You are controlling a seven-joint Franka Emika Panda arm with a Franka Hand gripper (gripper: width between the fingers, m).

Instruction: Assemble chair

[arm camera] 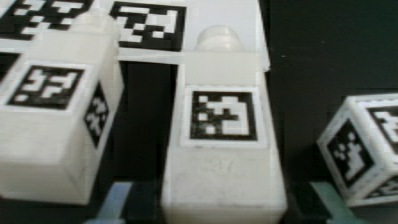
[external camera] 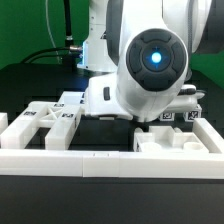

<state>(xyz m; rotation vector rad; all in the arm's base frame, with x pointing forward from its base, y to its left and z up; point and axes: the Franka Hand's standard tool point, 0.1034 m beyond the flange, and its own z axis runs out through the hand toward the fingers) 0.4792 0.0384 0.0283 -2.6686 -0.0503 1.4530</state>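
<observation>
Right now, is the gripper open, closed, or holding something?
Gripper: holding a tagged white chair part; it is clamped on it.

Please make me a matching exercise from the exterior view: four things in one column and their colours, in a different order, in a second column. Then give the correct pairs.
Things:
1. light on the arm's round joint
2. backdrop behind the arm
3. table top
4. chair part on the exterior view's left

Colours:
A. white
B. green
C. black
D. blue

Pairs: 1-D, 2-B, 3-C, 4-A.
</observation>
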